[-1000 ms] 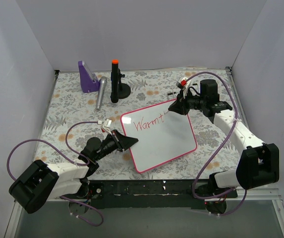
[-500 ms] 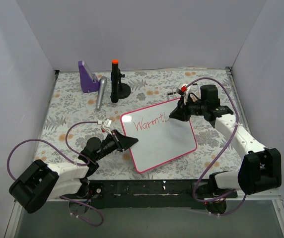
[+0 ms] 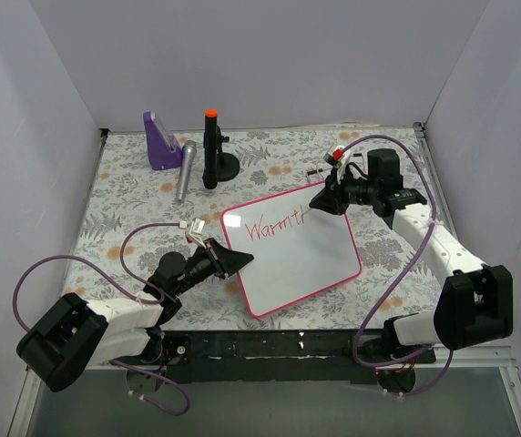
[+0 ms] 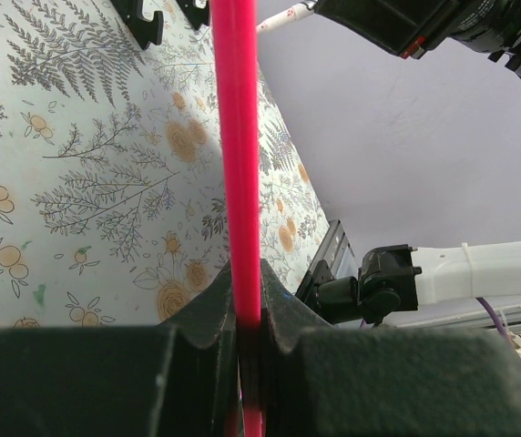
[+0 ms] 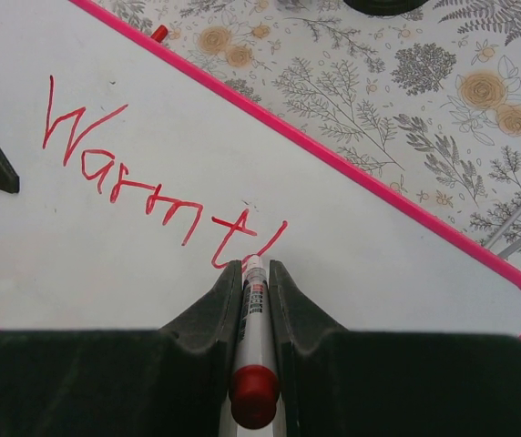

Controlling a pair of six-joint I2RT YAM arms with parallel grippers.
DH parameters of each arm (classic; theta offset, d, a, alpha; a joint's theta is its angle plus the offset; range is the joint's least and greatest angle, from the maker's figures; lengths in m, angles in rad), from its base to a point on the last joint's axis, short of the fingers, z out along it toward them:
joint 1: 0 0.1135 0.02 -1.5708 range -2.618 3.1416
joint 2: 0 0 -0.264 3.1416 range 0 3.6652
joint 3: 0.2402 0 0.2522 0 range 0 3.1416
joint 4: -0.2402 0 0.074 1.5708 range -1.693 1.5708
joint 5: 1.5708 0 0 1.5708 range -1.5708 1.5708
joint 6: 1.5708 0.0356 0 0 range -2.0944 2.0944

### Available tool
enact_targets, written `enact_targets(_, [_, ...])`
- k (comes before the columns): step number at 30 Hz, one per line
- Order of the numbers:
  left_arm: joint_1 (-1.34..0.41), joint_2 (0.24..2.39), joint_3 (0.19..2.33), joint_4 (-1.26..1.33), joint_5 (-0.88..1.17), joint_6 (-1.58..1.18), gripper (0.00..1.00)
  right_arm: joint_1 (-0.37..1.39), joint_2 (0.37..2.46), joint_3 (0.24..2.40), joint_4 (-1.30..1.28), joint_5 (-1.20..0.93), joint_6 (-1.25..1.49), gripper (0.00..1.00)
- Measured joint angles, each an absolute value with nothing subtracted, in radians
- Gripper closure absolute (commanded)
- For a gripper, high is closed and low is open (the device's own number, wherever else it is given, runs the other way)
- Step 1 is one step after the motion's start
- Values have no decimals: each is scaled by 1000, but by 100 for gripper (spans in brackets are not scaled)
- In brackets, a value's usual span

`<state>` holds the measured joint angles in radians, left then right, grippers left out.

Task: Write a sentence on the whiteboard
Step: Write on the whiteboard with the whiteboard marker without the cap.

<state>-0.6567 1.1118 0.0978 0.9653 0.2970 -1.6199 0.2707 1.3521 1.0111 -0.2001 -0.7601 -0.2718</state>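
Note:
The whiteboard [image 3: 306, 264], white with a pink frame, lies tilted on the floral table. Red script, the start of the sentence [image 3: 274, 225], reads "Warmt" plus one fresh upstroke. My right gripper [image 3: 321, 202] is shut on a white marker with a red end cap [image 5: 255, 314], its tip touching the board just after the "t" [image 5: 233, 238]. In the right wrist view the marker's tip end shows just beyond the gripper's fingertips. My left gripper [image 3: 242, 260] is shut on the board's left pink frame [image 4: 239, 137], seen edge-on between its fingers [image 4: 283, 305].
At the back left stand a purple holder [image 3: 160, 141], a silver cylinder [image 3: 185, 170] lying on the cloth, and a black stand with an orange top [image 3: 211, 150]. Grey walls close in the table on three sides.
The right gripper dipped toward the near side with the marker, then came back up. A new red stroke has appeared after the "t". The left arm and board have not moved.

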Motion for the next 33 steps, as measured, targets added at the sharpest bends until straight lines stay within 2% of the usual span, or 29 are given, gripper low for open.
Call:
enact_targets(14, [-657,1112,98,965,297,-1620,100,241,1361,1019,-185,-758,-276,99])
enact_targets(33, [-657,1113,98,971,301,-1607,100,189,1311,1002,-306,-765,-340,99])
